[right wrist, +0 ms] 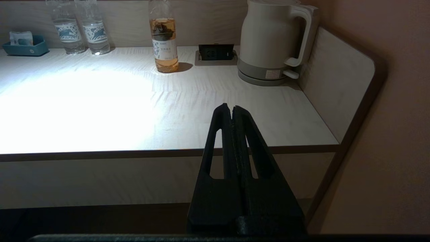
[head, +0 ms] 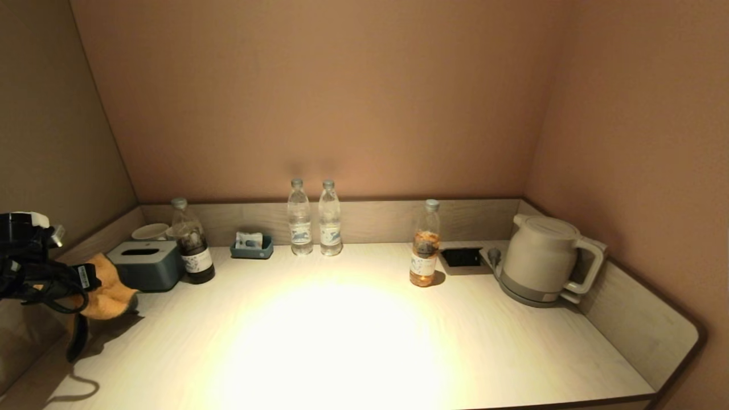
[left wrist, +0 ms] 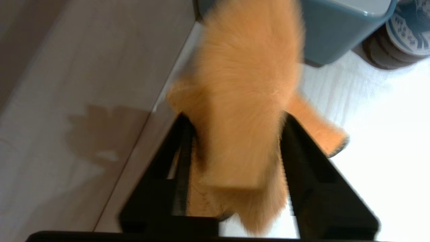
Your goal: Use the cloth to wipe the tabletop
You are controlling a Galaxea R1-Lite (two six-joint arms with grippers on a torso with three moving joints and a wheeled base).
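One arm is working: the left gripper is clamped on the orange cloth, fingers closed partway around a thick bunch of it. The free end hangs past the fingertips toward the tabletop.

Cloth location, head view: far left end of the tabletop, cloth bunched just in front of the grey-blue tissue box and close to the left side wall. Can't tell whether it's pressing on the surface or just brushing it; there's a shadow directly under it.

Key relation: the whole unwiped span lies to the right of the left gripper, so I'd judge the stroke has to run left to right along the table's long axis, staying in front of the tissue box and the dark bottle. The left arm is plainly the nearer one and comes in low from the left edge with cables trailing.

The right gripper is parked off the front edge near the right end, fingers pressed together, holding nothing.

Further back: small blue tray, two clear water bottles, a tea bottle standing forward of the rest, a recessed socket, a kettle at far right.

Risk, my read: the tea bottle sits closest to the sweep path.
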